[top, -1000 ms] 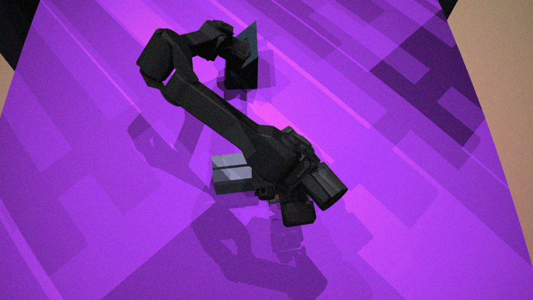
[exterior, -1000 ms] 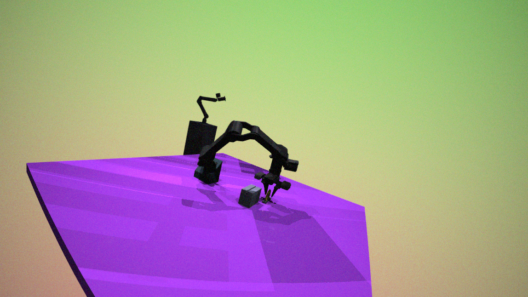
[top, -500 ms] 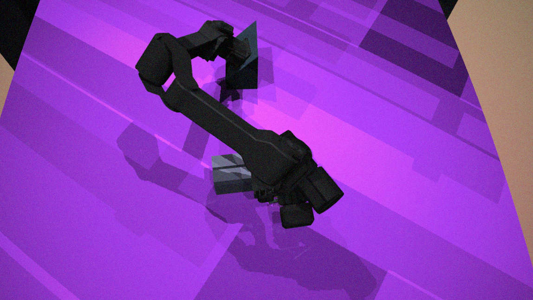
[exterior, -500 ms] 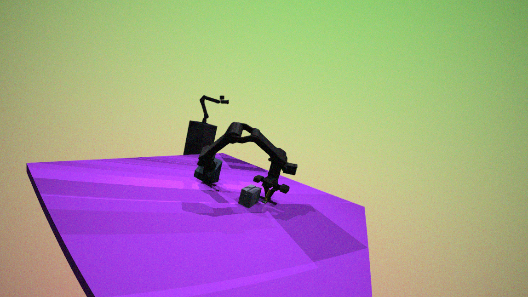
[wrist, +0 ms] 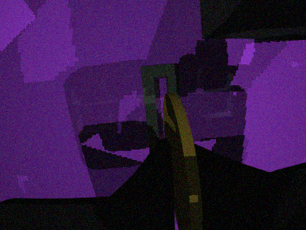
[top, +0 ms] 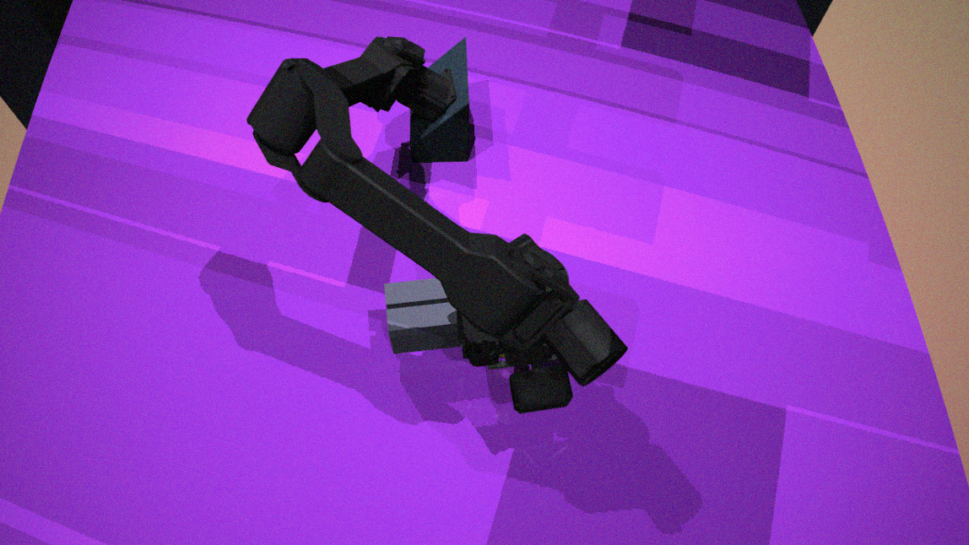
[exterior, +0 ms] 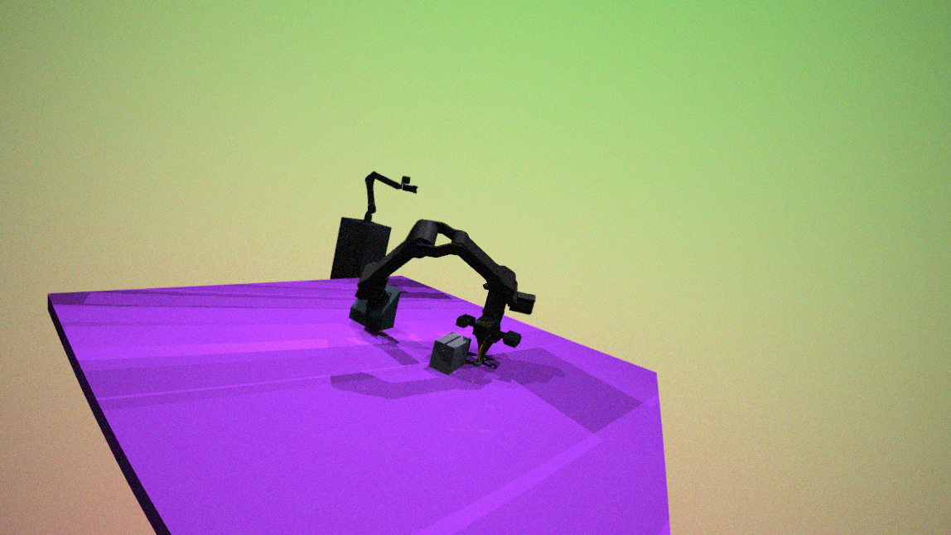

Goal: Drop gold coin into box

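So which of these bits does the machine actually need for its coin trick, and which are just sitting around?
Needed for the job:
- gold coin, pinched edge-on in the hand
- dark-green holder, where the coin stands
- grey box with the slot in its lid

Just there:
- dark block behind the table, carrying a small jointed arm
- purple table
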`<act>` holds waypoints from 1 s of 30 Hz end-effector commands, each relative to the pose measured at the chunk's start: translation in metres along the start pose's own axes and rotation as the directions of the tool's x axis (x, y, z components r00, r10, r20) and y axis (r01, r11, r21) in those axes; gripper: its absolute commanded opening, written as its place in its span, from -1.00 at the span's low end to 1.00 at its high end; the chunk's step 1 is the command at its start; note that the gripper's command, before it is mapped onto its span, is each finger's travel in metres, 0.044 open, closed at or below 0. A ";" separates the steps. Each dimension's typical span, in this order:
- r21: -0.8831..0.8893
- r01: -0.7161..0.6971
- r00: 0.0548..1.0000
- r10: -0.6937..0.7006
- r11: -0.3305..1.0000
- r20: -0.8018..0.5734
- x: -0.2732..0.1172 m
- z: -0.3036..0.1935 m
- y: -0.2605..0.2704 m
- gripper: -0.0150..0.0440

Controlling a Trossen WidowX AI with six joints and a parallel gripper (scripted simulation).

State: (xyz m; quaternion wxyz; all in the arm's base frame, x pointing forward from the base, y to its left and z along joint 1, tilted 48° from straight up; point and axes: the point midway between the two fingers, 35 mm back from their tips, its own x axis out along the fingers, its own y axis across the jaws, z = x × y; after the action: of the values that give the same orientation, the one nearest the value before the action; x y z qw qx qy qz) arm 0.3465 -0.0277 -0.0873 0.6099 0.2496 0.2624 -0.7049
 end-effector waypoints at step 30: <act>0.006 -0.004 1.000 0.004 1.000 -0.006 -0.082 -0.001 0.002 -0.49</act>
State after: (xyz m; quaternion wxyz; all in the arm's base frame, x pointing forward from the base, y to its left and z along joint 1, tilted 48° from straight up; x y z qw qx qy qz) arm 0.3585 0.0269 -0.0383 0.6119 0.2507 0.2619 -0.7029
